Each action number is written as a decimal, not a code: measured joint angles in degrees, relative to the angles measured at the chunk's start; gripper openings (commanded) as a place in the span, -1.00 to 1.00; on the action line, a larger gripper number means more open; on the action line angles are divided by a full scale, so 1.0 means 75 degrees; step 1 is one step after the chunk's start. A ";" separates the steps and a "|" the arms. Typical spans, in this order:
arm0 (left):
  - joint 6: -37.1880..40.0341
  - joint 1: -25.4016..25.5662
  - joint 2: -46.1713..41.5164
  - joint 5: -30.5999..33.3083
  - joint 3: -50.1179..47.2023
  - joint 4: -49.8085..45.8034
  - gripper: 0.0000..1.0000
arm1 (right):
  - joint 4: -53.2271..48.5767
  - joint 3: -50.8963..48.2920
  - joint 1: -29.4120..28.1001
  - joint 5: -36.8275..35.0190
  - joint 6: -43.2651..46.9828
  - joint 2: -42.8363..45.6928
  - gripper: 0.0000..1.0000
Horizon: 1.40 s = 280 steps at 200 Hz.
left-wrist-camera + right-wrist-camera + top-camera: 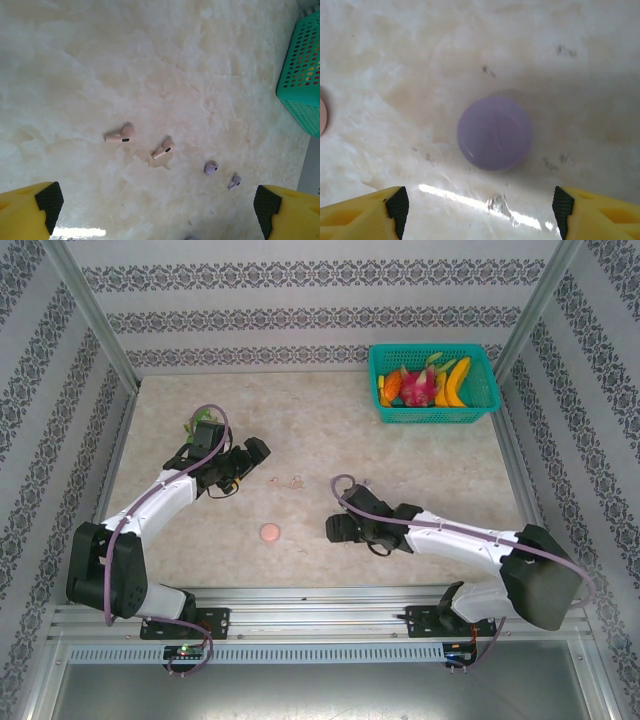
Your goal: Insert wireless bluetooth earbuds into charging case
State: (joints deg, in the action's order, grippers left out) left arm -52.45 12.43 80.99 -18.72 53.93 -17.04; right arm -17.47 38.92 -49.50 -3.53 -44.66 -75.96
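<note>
Left pincer spread wide, empty — pink earbuds at its twelve o'clock; right pincer also spread, lilac case untouched at twelve.

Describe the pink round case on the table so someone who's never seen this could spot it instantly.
On the marbled table, look away from the green basket toward the near edge, between the left arm and right arm. The pink round case lies flat. It is a coin-like disc, far bigger than the tiny earbuds beyond it, and pink where the other case is lilac.
</note>
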 measured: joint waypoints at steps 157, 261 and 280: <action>0.0525 0.0000 0.0784 0.0023 0.0793 -0.0079 0.99 | 0.0536 0.0659 -0.0166 0.0256 -0.2174 -0.1626 0.58; 0.0621 -0.0006 0.0799 0.0134 0.0799 -0.0079 1.00 | 0.0003 0.1970 0.0434 0.0402 -0.1763 -0.2693 0.57; 0.0621 -0.0006 0.0828 0.0134 0.0799 -0.0076 0.99 | -0.0396 0.2416 0.0431 0.0361 -0.1766 -0.2958 0.57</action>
State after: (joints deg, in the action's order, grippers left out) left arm -47.79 12.38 87.20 -17.72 59.92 -17.61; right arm -20.45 57.04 -46.26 -0.82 -57.91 -98.15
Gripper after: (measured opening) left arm 0.998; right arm 0.787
